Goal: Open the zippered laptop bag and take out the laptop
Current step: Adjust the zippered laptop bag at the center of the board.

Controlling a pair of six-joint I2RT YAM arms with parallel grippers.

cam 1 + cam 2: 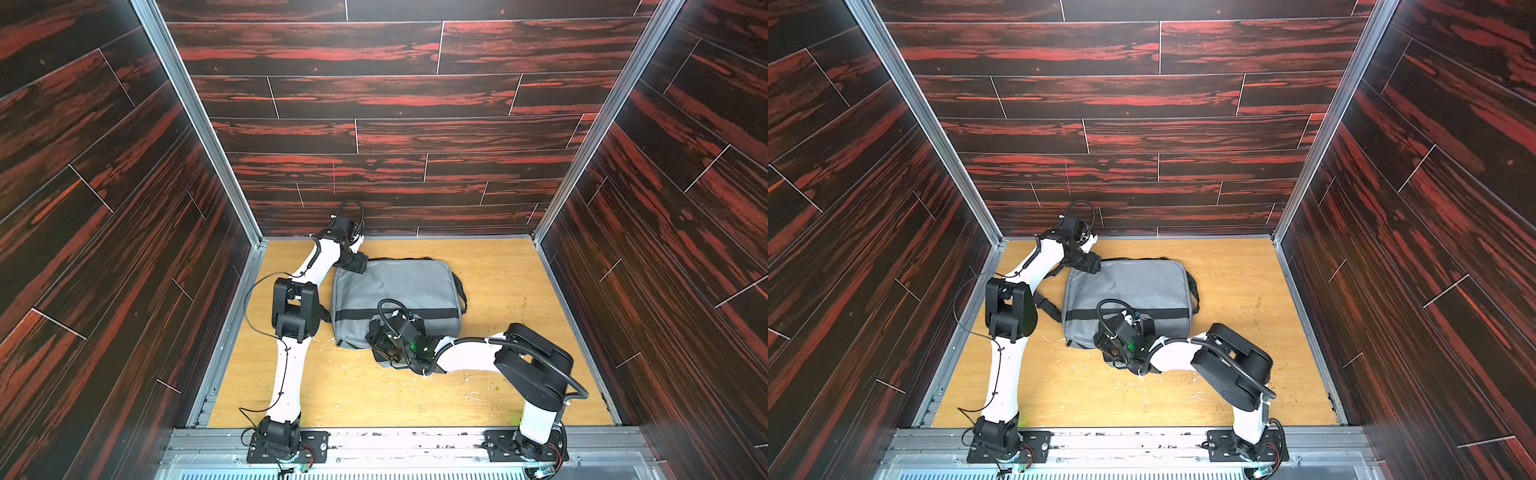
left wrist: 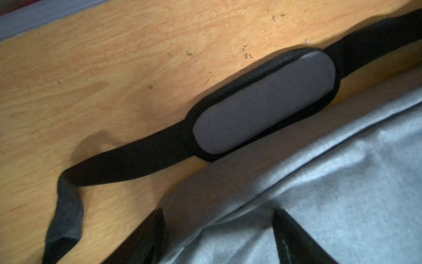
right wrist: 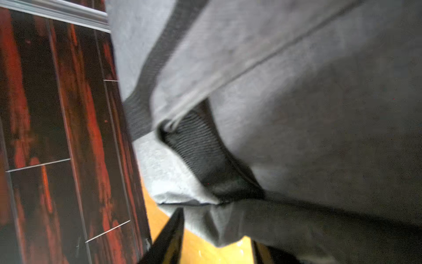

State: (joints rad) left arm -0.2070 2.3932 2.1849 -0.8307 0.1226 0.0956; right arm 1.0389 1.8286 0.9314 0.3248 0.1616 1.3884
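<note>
The zippered laptop bag [image 1: 395,291] [image 1: 1125,286] lies flat and closed on the wooden table in both top views. My left gripper [image 1: 357,266] [image 1: 1090,264] sits at its far left corner. In the left wrist view that gripper [image 2: 218,212] is open, its fingers [image 2: 146,237] astride grey bag fabric [image 2: 342,182]. My right gripper [image 1: 386,349] [image 1: 1113,349] hangs over the bag's near edge. Seen from the right wrist, this gripper [image 3: 217,226] is open, with a loose fold of bag fabric [image 3: 228,224] between the spread fingers [image 3: 169,237]. The laptop is hidden.
The black shoulder strap with its grey pad [image 2: 262,102] trails on the table [image 1: 519,270] behind the bag and loops out at the bag's left [image 1: 1044,305] and right [image 1: 461,291]. Dark wood-pattern walls [image 1: 395,124] close in three sides. A metal rail [image 1: 415,440] runs along the front.
</note>
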